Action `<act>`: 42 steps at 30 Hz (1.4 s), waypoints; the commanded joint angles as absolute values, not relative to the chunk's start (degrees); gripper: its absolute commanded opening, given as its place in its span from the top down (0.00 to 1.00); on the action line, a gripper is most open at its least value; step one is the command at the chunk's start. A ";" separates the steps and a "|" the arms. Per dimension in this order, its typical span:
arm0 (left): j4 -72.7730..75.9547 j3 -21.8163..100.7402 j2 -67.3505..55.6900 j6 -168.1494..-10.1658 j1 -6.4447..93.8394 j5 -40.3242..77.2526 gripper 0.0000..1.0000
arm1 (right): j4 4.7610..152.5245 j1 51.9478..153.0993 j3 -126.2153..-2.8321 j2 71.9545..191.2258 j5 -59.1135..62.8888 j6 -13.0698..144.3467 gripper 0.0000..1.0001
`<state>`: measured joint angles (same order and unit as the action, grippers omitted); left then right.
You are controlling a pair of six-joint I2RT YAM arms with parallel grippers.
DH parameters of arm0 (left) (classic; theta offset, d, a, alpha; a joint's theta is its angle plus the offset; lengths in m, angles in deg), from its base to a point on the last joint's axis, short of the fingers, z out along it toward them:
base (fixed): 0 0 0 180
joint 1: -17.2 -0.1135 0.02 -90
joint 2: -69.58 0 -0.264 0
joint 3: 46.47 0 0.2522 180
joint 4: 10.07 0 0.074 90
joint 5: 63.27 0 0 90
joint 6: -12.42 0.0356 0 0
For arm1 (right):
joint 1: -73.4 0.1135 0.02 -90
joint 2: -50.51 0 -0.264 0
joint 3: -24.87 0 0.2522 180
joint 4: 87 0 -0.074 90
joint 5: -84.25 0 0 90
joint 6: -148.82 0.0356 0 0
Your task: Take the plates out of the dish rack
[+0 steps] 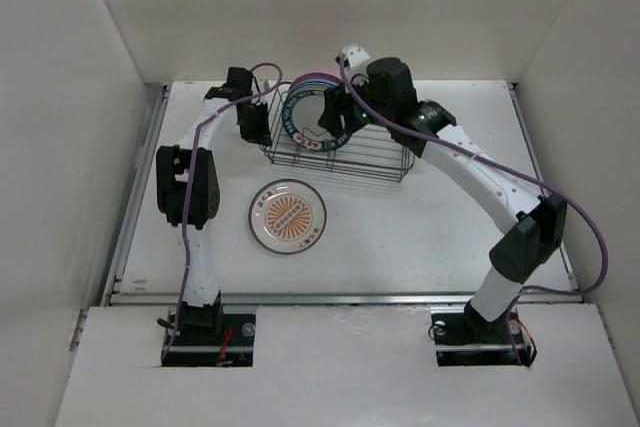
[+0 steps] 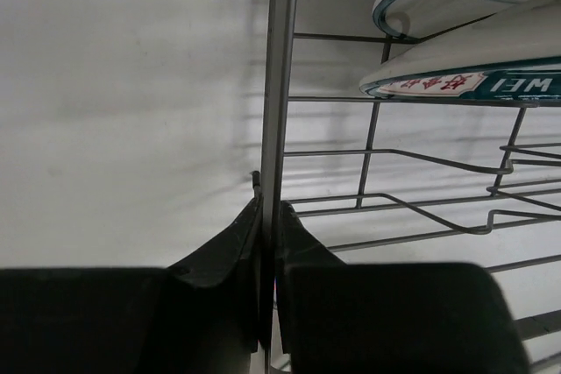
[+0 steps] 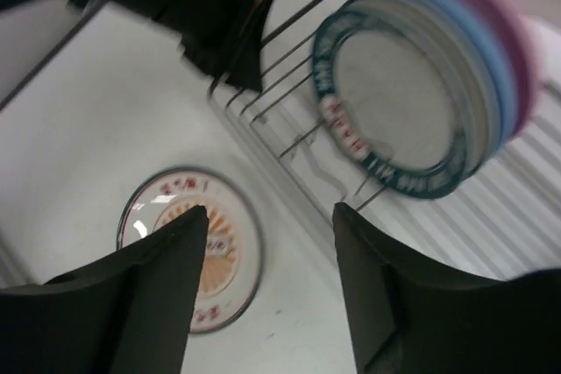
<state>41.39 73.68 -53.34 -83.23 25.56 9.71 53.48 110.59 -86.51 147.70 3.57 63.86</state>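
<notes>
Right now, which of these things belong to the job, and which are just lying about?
Job:
rack, held by the left jaws
teal-rim plate, blue plate and pink plate, standing in it
sunburst plate, flat on the table

Just there:
table
purple cables on the arms

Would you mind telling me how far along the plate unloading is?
Done: the white round plate with orange sunburst lies on the table. In hand: left fingers clamp the black wire dish rack; right fingers open, empty. Left: four plates standing in it, teal-ringed one frontmost.
</notes>
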 commanded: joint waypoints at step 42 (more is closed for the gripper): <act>43.77 69.25 -46.53 -94.10 25.90 7.39 1.00 | 56.74 102.75 -112.46 176.98 6.46 53.90 0.41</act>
<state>39.55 67.78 -49.73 -90.11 26.67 9.38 56.04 102.72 -111.12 172.66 5.05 52.85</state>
